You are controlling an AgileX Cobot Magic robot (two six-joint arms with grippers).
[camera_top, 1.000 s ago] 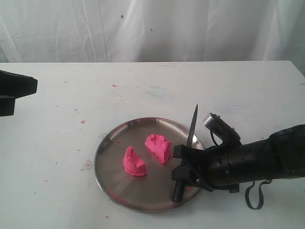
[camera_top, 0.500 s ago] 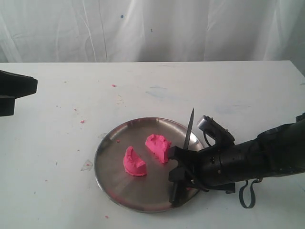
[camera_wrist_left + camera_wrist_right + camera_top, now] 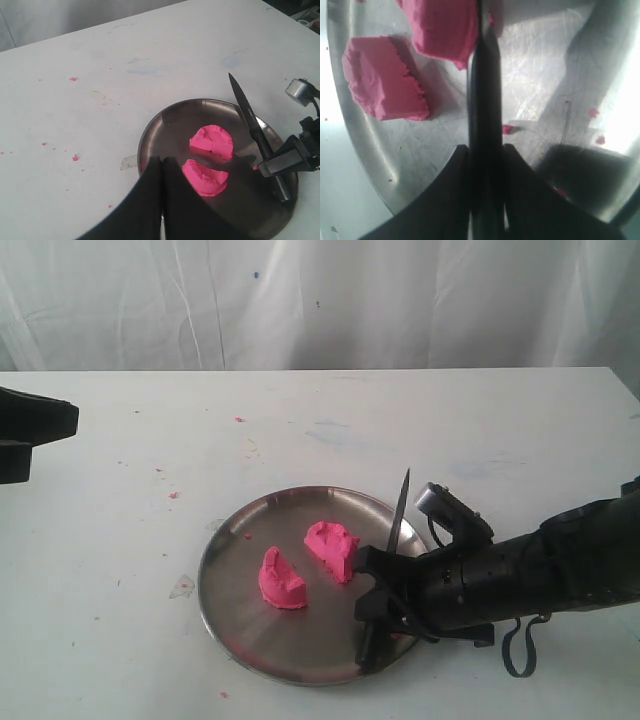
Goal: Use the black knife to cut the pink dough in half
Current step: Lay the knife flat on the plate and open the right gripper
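Note:
The pink dough lies in two half-lumps on the steel plate [image 3: 222, 540]: one half [image 3: 282, 580] on the left, the other [image 3: 332, 548] just right of it. My right gripper [image 3: 385, 592] is shut on the handle of the black knife [image 3: 399, 515]. The blade points away over the plate's right side, beside the right half. In the right wrist view the knife [image 3: 482, 100] runs straight out between the fingers, past both halves [image 3: 385, 80] [image 3: 445, 25]. My left gripper [image 3: 162, 165] is shut and holds nothing, hanging above the table short of the plate [image 3: 165, 120].
The left arm [image 3: 35, 425] shows at the far left edge of the exterior view. Tiny pink crumbs [image 3: 173, 495] dot the white table, and a few lie on the plate [image 3: 507, 129]. A white curtain [image 3: 320, 300] closes the back.
The right gripper with the knife has sunk a little and shifted slightly left toward the plate. The dough halves and the left arm have not moved.

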